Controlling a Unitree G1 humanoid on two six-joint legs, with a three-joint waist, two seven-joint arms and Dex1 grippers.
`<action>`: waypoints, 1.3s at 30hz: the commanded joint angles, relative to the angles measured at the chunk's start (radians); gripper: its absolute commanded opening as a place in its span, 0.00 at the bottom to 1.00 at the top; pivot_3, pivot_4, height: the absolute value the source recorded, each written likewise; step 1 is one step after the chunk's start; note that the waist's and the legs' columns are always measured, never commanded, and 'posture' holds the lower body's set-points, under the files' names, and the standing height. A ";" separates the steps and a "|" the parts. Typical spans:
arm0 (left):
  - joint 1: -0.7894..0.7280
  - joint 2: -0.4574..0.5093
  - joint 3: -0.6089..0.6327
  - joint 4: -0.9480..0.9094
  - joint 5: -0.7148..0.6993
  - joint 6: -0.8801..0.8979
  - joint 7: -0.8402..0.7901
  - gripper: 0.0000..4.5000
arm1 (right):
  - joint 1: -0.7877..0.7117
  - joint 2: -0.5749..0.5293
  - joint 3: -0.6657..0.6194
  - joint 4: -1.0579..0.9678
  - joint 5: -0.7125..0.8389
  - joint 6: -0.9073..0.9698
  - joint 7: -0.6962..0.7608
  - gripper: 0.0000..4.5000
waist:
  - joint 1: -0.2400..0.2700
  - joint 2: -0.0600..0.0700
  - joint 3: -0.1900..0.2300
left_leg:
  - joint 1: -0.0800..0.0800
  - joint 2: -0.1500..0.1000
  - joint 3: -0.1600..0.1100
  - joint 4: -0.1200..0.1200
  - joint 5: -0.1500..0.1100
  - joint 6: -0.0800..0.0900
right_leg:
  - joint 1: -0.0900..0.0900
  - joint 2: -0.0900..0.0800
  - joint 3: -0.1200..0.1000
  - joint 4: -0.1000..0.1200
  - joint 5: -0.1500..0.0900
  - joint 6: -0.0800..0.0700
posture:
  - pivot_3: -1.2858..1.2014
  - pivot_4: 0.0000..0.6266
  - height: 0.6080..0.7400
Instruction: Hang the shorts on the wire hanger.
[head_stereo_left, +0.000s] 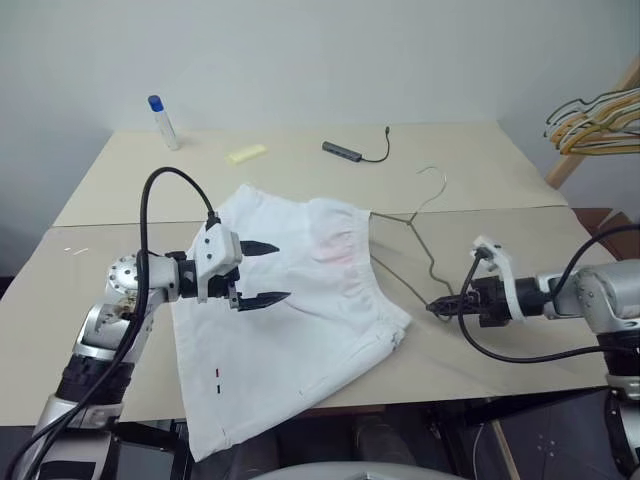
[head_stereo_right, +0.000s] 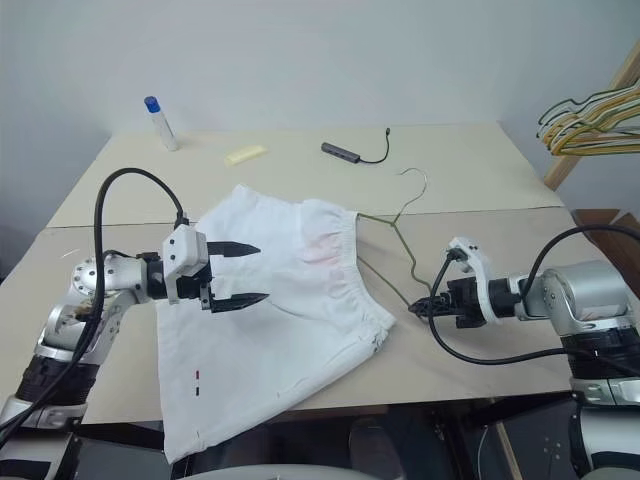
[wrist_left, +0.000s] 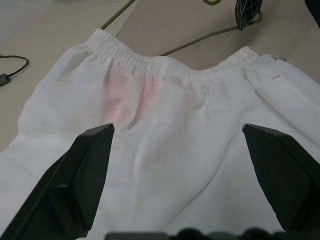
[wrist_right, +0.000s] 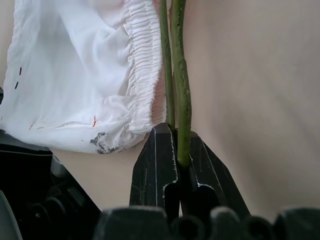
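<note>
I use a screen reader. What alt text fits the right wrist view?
The right end effector is shut on the thin olive-green wire hanger, whose two wires run away over the beige table. Beside them lie the white cloth shorts, gathered waistband nearest the wire.

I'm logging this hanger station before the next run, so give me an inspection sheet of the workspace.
Surface: tan table, two boards butted together.
Job's things: white shorts lie flat, hem over the near edge; wire hanger partly tucked into the waistband.
Clutter: blue-capped tube, yellow pad.
End effectors: left end effector open above the shorts; right end effector shut on the wire hanger.
Cables: black adapter with cord on the table.
Surroundings: rack of hangers on the right, pale wall.
</note>
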 joint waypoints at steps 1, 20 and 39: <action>-0.069 -0.012 0.059 0.010 -0.045 -0.023 0.011 0.99 | -0.013 -0.011 -0.073 -0.101 0.016 -0.113 0.014 0.00 | 0.000 0.000 0.000 | 0.000 0.000 0.000 0.000 0.000 0.000 | 0.000 0.000 0.000 0.000 0.000 0.000 | 0.48 0.00 1.00; -0.555 0.164 0.114 0.449 -0.141 -0.105 -0.438 0.99 | -0.122 0.068 0.174 -0.269 -0.119 -0.442 0.086 0.00 | -0.003 0.000 0.000 | -0.001 0.000 -0.001 0.000 0.000 0.000 | -0.001 0.000 -0.001 0.000 0.000 0.000 | 0.50 0.00 1.00; -0.701 0.241 -0.332 0.628 -0.130 -0.282 -0.471 0.70 | -0.155 0.085 0.257 -0.273 -0.230 -0.531 0.131 0.00 | 0.021 0.000 0.000 | -0.009 0.000 0.000 0.002 0.000 0.000 | -0.013 0.000 0.000 0.005 0.000 0.000 | 0.49 0.00 1.00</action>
